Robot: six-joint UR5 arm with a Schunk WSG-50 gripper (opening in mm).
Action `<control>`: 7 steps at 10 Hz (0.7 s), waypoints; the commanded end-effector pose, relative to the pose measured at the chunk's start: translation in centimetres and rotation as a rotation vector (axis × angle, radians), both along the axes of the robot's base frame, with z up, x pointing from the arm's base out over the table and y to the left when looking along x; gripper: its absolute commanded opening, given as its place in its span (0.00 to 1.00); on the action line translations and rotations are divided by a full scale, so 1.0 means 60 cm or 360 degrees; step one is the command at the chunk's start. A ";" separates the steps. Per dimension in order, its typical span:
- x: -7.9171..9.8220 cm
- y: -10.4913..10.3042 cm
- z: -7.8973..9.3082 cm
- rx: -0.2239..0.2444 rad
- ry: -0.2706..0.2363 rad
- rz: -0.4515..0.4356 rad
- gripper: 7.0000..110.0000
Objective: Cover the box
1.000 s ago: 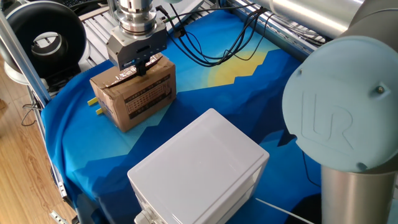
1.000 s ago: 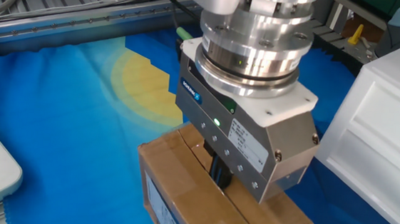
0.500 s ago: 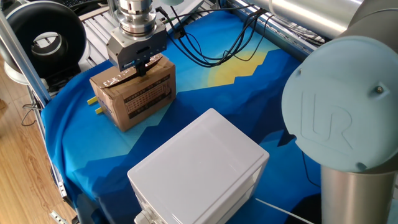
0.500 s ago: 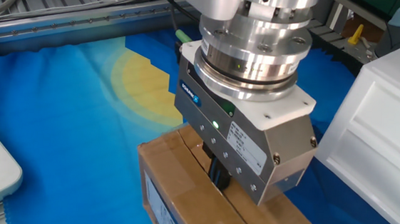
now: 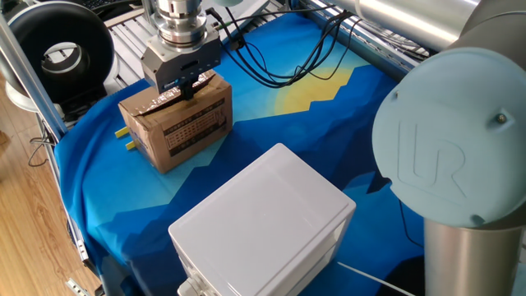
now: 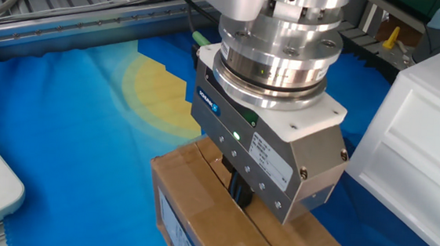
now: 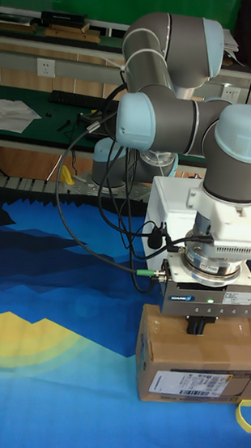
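The box (image 5: 177, 122) is a small brown carton with black print on its side, standing on the blue cloth at the left of one fixed view. Its top flaps are slightly raised and open at the seam. My gripper (image 5: 187, 90) stands straight down over the box's top near the middle seam. Its black fingers (image 6: 240, 191) are drawn together and touch the cardboard, with nothing between them. In the tall fixed view the gripper (image 7: 197, 325) sits on the upper face of the box (image 7: 203, 363).
A larger white plastic box (image 5: 263, 222) stands close by (image 6: 424, 131). Beside the carton lies a small yellow hook (image 7: 250, 416). Black cables (image 5: 271, 57) trail across the cloth behind. A black ring-shaped object (image 5: 57, 49) sits off the table's corner.
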State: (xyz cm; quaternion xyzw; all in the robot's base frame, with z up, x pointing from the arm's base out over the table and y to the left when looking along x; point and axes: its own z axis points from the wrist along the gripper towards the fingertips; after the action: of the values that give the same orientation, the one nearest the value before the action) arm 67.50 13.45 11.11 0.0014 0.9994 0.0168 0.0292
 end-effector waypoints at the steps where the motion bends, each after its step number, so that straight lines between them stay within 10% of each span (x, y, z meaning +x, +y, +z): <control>1: 0.002 0.001 0.005 0.0014 -0.0007 0.0002 0.00; 7: 0.002 0.003 0.001 0.0014 -0.0007 0.0002 0.00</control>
State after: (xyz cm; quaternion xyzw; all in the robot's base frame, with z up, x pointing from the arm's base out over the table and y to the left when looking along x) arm 67.60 13.38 11.11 -0.0012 0.9994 0.0151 0.0311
